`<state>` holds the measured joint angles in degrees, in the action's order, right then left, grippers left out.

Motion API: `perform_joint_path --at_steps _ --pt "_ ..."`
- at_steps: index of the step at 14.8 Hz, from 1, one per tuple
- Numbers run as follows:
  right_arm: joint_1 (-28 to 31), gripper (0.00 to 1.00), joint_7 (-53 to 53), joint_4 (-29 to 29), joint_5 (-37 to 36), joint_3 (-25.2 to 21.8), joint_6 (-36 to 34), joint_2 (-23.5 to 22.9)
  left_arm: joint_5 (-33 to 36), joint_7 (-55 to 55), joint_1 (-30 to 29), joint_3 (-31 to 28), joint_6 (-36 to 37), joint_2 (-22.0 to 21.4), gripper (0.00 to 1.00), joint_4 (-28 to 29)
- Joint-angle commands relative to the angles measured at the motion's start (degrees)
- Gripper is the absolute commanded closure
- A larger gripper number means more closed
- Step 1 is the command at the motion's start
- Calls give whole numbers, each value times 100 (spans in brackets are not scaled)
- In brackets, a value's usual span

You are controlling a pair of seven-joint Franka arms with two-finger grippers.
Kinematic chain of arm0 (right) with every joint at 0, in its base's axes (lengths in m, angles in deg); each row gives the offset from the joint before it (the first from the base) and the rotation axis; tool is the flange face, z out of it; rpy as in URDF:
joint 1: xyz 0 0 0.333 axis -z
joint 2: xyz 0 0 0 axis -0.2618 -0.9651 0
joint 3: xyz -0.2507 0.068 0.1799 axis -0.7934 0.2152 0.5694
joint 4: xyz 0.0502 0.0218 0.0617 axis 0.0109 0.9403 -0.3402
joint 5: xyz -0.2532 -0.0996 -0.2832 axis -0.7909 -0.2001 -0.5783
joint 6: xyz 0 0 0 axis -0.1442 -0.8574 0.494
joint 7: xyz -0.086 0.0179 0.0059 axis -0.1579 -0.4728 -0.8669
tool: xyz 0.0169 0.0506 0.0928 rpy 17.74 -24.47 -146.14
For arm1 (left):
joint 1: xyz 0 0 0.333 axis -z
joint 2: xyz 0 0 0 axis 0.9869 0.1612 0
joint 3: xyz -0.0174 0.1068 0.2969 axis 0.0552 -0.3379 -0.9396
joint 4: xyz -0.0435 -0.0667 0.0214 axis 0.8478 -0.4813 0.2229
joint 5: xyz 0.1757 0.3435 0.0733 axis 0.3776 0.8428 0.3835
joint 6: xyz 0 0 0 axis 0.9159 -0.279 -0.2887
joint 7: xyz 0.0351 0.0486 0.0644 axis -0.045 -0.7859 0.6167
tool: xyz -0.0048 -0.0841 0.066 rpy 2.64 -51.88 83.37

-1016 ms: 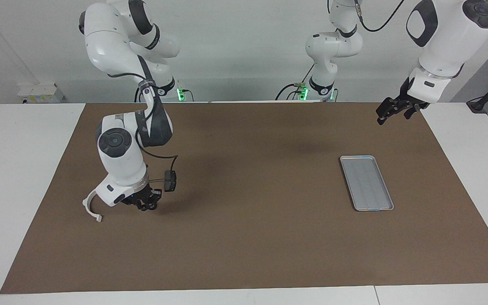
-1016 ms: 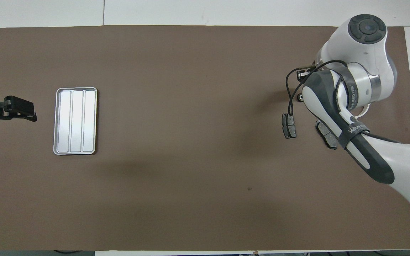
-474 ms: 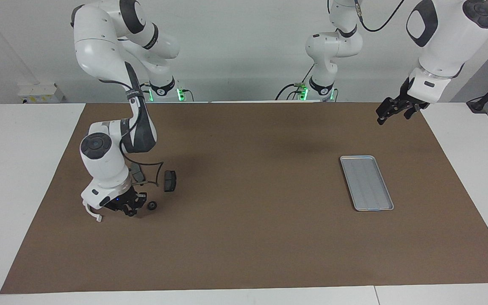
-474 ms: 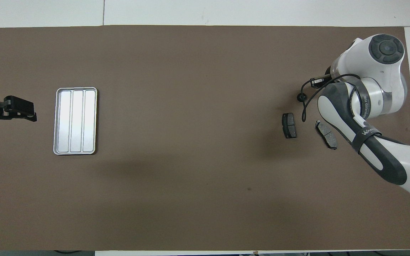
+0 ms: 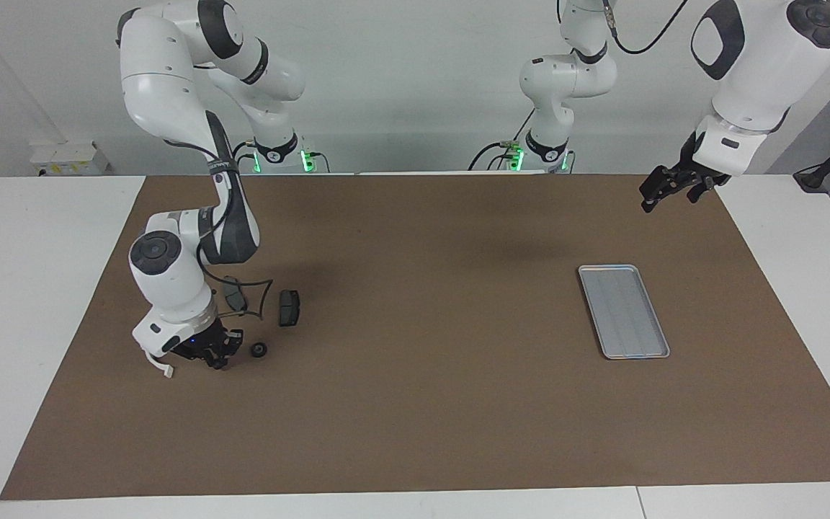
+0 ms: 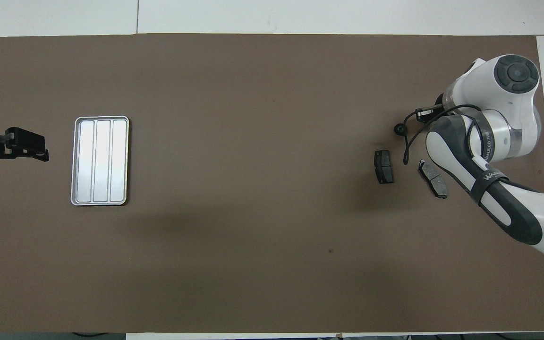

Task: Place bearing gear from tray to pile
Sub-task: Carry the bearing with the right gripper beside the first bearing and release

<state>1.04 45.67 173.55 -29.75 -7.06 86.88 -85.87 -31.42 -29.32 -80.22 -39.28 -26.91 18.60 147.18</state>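
Observation:
The bearing gear (image 5: pixel 259 350) (image 6: pixel 399 128), small, round and black, lies on the brown mat just farther from the robots than two dark brake pads (image 5: pixel 288 308) (image 6: pixel 384 166). These pads and a white curved bracket (image 5: pixel 158 364) make up the pile, toward the right arm's end. My right gripper (image 5: pixel 217 357) is shut low over the mat, between the gear and the bracket. It is a little apart from the gear and most likely holds something small. The silver tray (image 5: pixel 624 310) (image 6: pixel 99 160) lies bare toward the left arm's end. My left gripper (image 5: pixel 663 189) (image 6: pixel 26 146) waits open in the air beside the tray.
The second brake pad (image 5: pixel 235 295) (image 6: pixel 433 178) lies close under the right arm's forearm (image 6: pixel 465 156). A loose black cable (image 5: pixel 260 292) hangs from that arm over the pile. The mat's edge (image 5: pixel 98 303) runs close by the bracket.
My right gripper has drawn back from over the gear toward the right arm's end of the table. That uncovered the gear and the second brake pad. The left arm has not moved.

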Motion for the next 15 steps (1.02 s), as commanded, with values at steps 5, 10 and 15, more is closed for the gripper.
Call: perform_joint_path --at_steps 5,10,15 --pt "154 64 155 213 96 80 302 -44 -58 56 12 -11 -8 -183 0 175" --pt "128 0 120 204 96 80 241 8 -58 56 3 -11 -8 -183 0 175" --pt "58 0 15 90 105 89 -136 342 -58 56 3 -11 -8 -183 0 175"
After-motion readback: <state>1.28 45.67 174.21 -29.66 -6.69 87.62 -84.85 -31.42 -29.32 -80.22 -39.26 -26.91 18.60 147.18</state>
